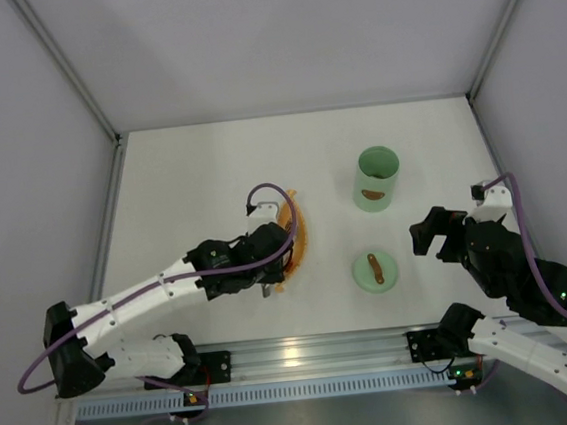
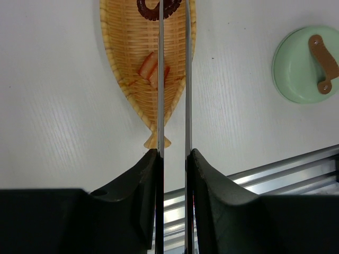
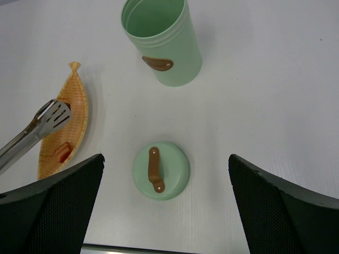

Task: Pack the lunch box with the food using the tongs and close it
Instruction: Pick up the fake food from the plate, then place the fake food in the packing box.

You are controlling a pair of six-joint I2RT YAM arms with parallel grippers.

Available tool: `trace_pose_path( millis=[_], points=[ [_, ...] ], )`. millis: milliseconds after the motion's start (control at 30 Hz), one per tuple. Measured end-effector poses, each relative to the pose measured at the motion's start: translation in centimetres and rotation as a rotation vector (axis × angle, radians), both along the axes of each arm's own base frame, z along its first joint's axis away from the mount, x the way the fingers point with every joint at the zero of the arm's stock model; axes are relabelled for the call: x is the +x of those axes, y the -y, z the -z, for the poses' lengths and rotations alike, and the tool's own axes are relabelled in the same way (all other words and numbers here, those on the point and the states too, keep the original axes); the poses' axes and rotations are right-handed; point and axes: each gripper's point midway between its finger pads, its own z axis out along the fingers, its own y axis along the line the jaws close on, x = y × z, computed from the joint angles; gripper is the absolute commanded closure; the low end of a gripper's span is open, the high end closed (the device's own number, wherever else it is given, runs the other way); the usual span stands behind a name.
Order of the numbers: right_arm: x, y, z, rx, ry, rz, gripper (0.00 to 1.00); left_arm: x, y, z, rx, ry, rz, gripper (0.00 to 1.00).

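My left gripper [image 2: 174,153] is shut on the tongs [image 2: 160,79], squeezing the two silver arms almost parallel. The tongs [image 3: 39,127] reach out over the orange leaf-shaped tray [image 2: 119,53]. Food lies in that tray: reddish pieces [image 2: 153,71] under the arms and a dark brown piece [image 2: 159,8] at the tips; whether the tips grip it does not show. The lunch box [image 1: 375,179] [image 3: 161,39] stands upright and open, apart from the tray. My right gripper [image 3: 165,157] hangs wide open to the right of the green lid, holding nothing.
The flat green lid [image 1: 375,269] [image 3: 160,170] with a brown handle lies on the table between the tray [image 1: 299,236] and my right arm. An aluminium rail [image 2: 296,164] runs along the near table edge. Grey walls enclose the table on three sides.
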Motion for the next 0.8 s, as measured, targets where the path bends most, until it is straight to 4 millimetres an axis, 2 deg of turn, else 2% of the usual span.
trace_pose_path(
  millis=[300, 500, 600, 700, 800],
  points=[
    [0.0, 0.0, -0.1, 0.002, 0.002, 0.0, 0.0, 2.1, 3.3, -3.3, -0.016, 0.055, 0.036, 0.78],
    [0.0, 0.0, -0.2, 0.002, 0.002, 0.001, 0.01, 5.1, 8.4, -8.1, -0.09, 0.14, 0.077, 0.78],
    [0.0, 0.1, -0.3, 0.002, 0.004, 0.003, 0.0, 6.4, 10.7, -9.9, -0.121, 0.179, 0.096, 0.77],
    [-0.1, 0.2, -0.8, 0.009, 0.013, 0.006, 0.01, 7.6, 13.1, -10.9, -0.147, 0.211, 0.114, 0.78],
    [-0.1, 0.4, -1.3, 0.015, 0.023, 0.011, 0.01, 8.8, 15.6, -11.2, -0.167, 0.234, 0.136, 0.77]
  ],
)
